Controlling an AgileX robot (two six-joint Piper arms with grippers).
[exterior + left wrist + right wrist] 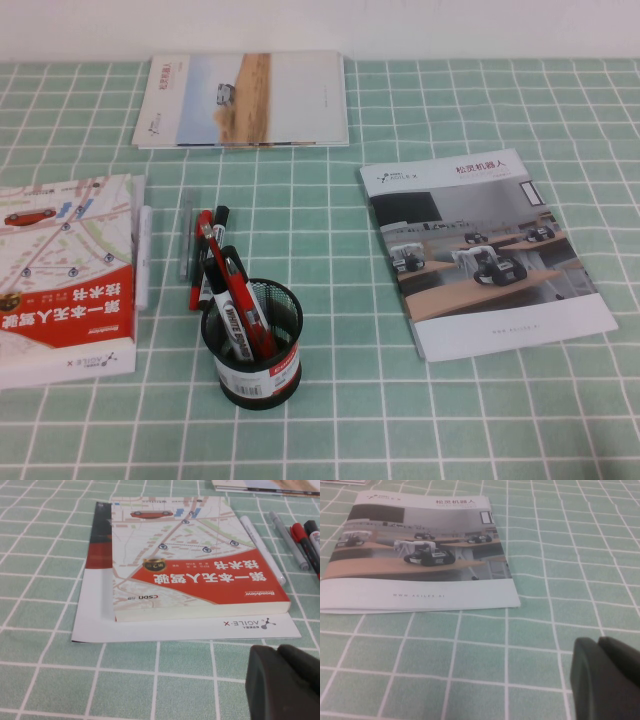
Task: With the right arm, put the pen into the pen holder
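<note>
Green-and-white checked cloth (pixel 480 420) covers the whole table, white wall behind it. Using the pen holder (pixel 258 345) as the landmark: it's a little black mesh cup with a white band edged in red, standing upright near the front middle of the cloth. One black pen (pixel 232 305) with a white label is already standing in it, leaning toward the back-left, with a red pen (pixel 240 295) next to it in the same cup.

Just behind and left of the holder, more pens lie flat on the cloth: a second black one (pixel 216 232), a red one (pixel 200 262) and a thin grey one (pixel 185 240). Further left is a red-and-white map book (pixel 62 270) sitting on a white booklet, with a white marker (pixel 143 255) along its edge. Right of the holder, well apart, lies a brochure with robot photos (pixel 485 250). Far behind the holder there's another brochure (pixel 245 98).

Neither arm shows in the high view. The right gripper (pixel 607 680) only shows in its own wrist view as a dark block hovering over bare cloth near the robot brochure's corner; fingers closed, holding nothing. The left gripper (pixel 285 682) sits low over the cloth by the map book's near corner; its fingers are closed.
</note>
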